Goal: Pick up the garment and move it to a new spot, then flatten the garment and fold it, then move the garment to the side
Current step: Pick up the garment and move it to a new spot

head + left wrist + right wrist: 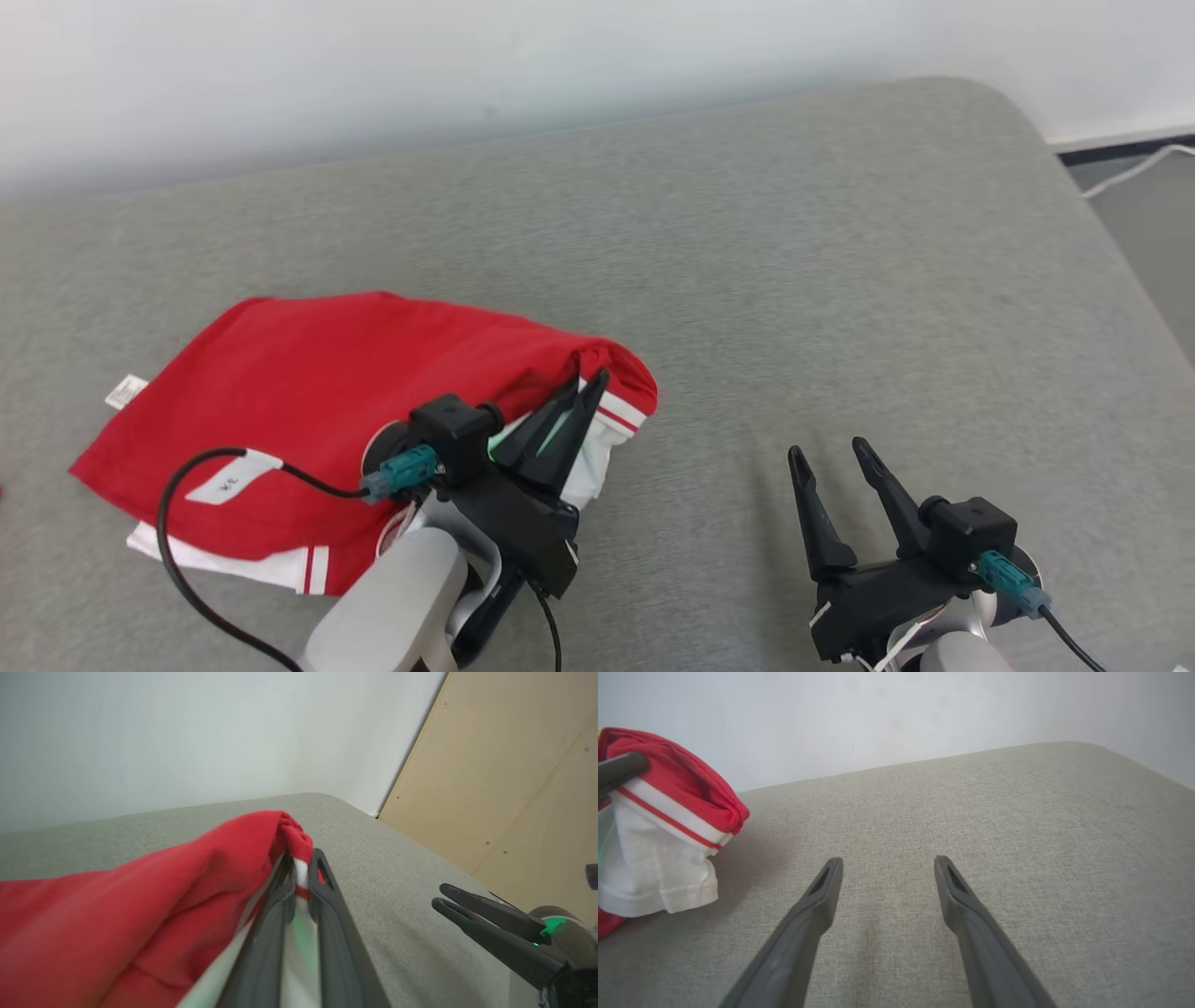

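Head: shirt (355, 392) lay near-left on cushion (794, 233); left gripper (588, 381) clenched on its right hem; left wrist: pinch sat near the tips, cloth might slip; right wrist: right gripper (887, 861) spread, empty; one-sided pull might undo the fold.

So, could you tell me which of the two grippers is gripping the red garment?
The left gripper: it is pinched shut on a raised edge of the garment, while the right gripper stands open over the grey cushion, touching no cloth.
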